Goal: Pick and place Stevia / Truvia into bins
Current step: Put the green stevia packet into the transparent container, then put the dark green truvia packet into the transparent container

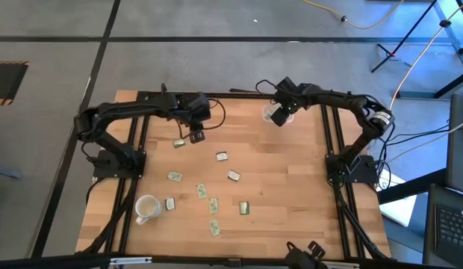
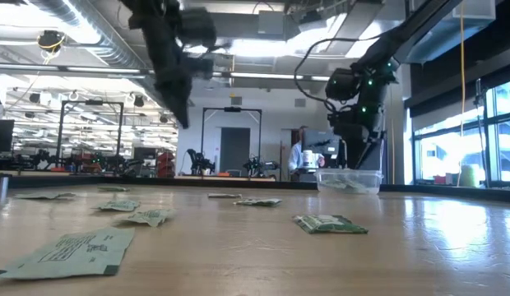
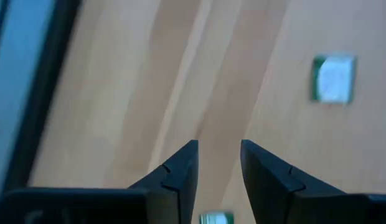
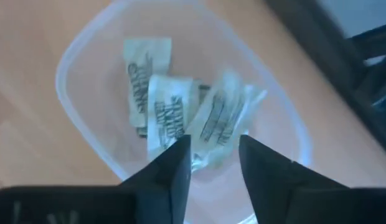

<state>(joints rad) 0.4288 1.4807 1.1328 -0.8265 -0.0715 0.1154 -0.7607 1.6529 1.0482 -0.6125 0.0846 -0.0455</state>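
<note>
Several small green-and-white Stevia sachets (image 1: 222, 156) lie flat and scattered on the wooden table. The clear plastic bin (image 1: 278, 114) stands at the far right and holds a few sachets (image 4: 162, 106). My right gripper (image 4: 215, 149) hangs open just over the bin, pointing steeply down, with several sachets (image 4: 221, 115) in the bin right below its fingertips. My left gripper (image 3: 219, 158) is open above the far left part of the table, over bare wood. One sachet (image 3: 216, 218) lies under it and another (image 3: 333, 78) lies farther off.
A white mug (image 1: 145, 208) stands near the front left, among the sachets. Black frame rails (image 1: 332, 142) run along both sides of the table. The bin sits close to the far edge.
</note>
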